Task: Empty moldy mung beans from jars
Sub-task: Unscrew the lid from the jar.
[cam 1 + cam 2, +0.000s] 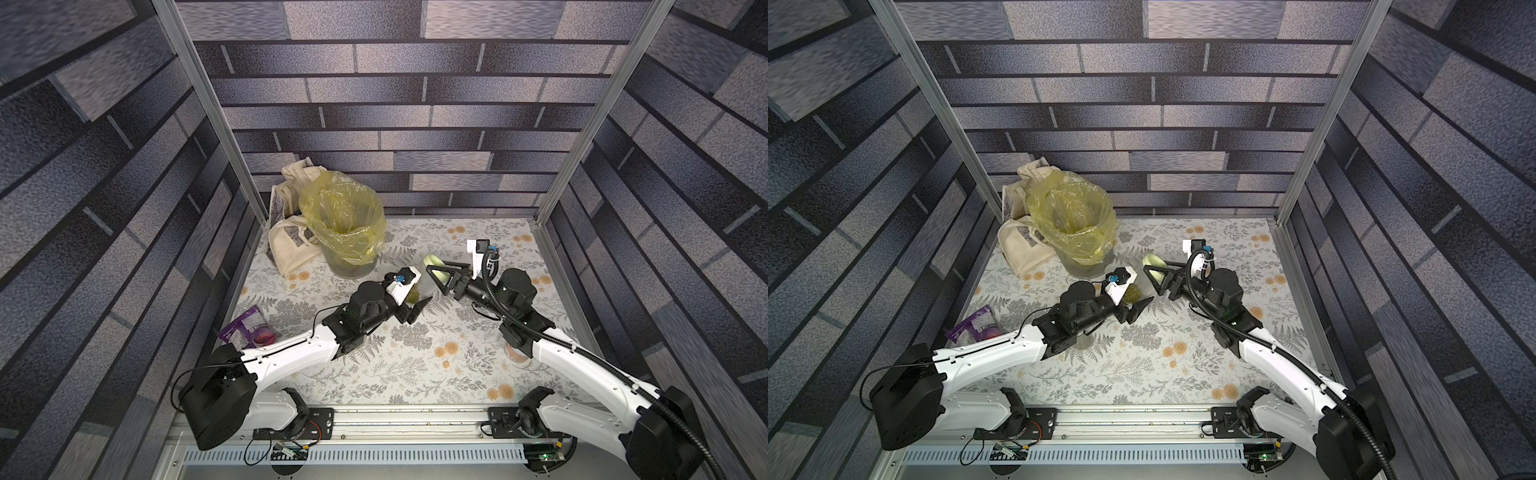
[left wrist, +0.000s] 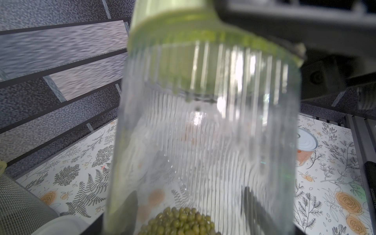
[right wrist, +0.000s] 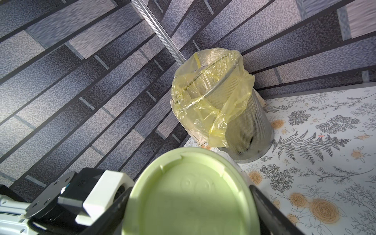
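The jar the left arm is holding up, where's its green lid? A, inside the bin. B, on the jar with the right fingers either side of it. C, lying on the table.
B: the pale green lid sits on the jar, flanked by the right fingers.

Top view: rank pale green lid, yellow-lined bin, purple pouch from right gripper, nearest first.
1. pale green lid: on the jar, between the fingers of the right gripper.
2. yellow-lined bin: far left, near the back wall.
3. purple pouch: left edge, nearer the front.
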{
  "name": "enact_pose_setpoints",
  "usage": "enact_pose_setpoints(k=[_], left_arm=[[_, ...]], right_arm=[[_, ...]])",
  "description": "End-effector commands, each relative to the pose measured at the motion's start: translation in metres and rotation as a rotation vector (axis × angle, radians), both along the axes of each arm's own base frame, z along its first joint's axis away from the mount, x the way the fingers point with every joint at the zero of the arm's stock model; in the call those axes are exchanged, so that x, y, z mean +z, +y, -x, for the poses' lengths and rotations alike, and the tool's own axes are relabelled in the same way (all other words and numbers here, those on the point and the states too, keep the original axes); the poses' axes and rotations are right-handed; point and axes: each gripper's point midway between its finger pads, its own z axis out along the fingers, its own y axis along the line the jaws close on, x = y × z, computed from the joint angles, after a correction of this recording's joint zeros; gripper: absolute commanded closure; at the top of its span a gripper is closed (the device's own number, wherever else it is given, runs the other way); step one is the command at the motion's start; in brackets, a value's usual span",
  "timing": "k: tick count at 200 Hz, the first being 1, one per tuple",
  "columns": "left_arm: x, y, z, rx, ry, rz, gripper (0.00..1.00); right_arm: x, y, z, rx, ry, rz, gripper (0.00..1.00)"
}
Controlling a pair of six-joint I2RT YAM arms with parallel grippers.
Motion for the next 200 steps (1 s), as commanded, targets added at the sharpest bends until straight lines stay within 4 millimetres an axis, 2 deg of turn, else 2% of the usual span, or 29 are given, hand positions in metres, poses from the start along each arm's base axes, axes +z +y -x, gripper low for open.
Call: enact_pose_setpoints(k=[1, 58, 109, 156, 200], left_arm=[[0.044, -0.007, -0.001, -0.014, -0.099, 0.088, 0.40], [0.044, -0.007, -0.001, -0.026, -0.087, 0.098, 0.39], [0.051, -0.002, 0.000, -0.128, -0.001, 0.159, 0.39], [0.057, 0.001, 0.009, -0.246, 0.033, 0.155, 0.39], [0.054, 0.002, 0.021, -0.347, 0.034, 0.086, 0.38]], right_arm=[[0.024, 0.002, 0.002, 0.020, -0.054, -0.048, 0.17], [0.025, 0.003, 0.002, 0.027, -0.073, -0.044, 0.23], [0.031, 0.008, 0.010, 0.082, -0.141, -0.088, 0.26], [0.029, 0.015, 0.012, 0.127, -0.172, -0.090, 0.28], [0.030, 0.020, 0.017, 0.176, -0.209, -0.077, 0.28]])
